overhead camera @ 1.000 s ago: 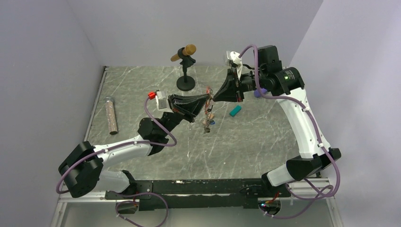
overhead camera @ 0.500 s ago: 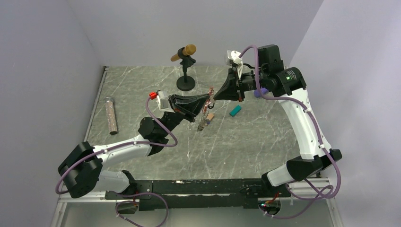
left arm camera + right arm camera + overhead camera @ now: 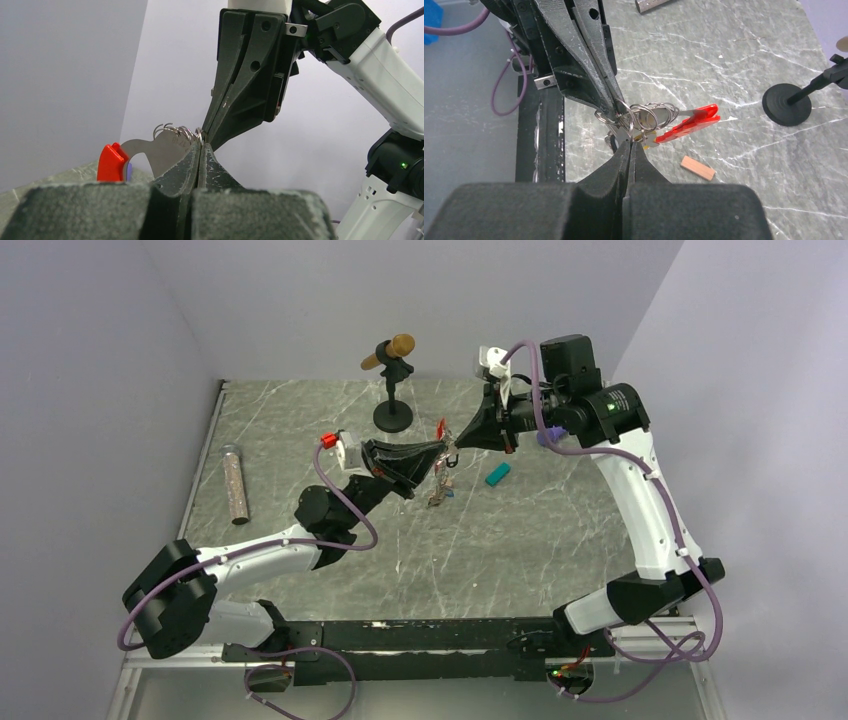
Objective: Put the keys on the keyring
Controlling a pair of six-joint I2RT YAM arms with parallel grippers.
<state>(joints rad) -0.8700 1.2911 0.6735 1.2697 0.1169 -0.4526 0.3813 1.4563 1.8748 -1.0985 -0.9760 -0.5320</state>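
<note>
The keyring hangs in the air between both grippers: red curved clip [image 3: 441, 427], silvery rings [image 3: 649, 111], and small tags dangling below [image 3: 439, 492]. My left gripper [image 3: 440, 450] is shut on the bunch beside the rings [image 3: 175, 131], with the red clip [image 3: 111, 162] behind its fingertips. My right gripper [image 3: 458, 445] is shut on a ring of the same bunch; its tips [image 3: 629, 145] meet the left gripper's fingers [image 3: 584, 60] tip to tip. The red clip [image 3: 689, 121] sticks out to the back. A dark bit [image 3: 611, 142] by my right fingertips may be a key; the keys cannot be told apart.
A loose tan block [image 3: 697, 167] lies on the marble table under the bunch. A teal block [image 3: 497, 474] lies to the right. A microphone on a round-based stand [image 3: 392, 415] is at the back. A speckled tube [image 3: 235, 483] lies at the far left.
Both grippers have held the bunch at about the same height. The dangling tags have swung.
</note>
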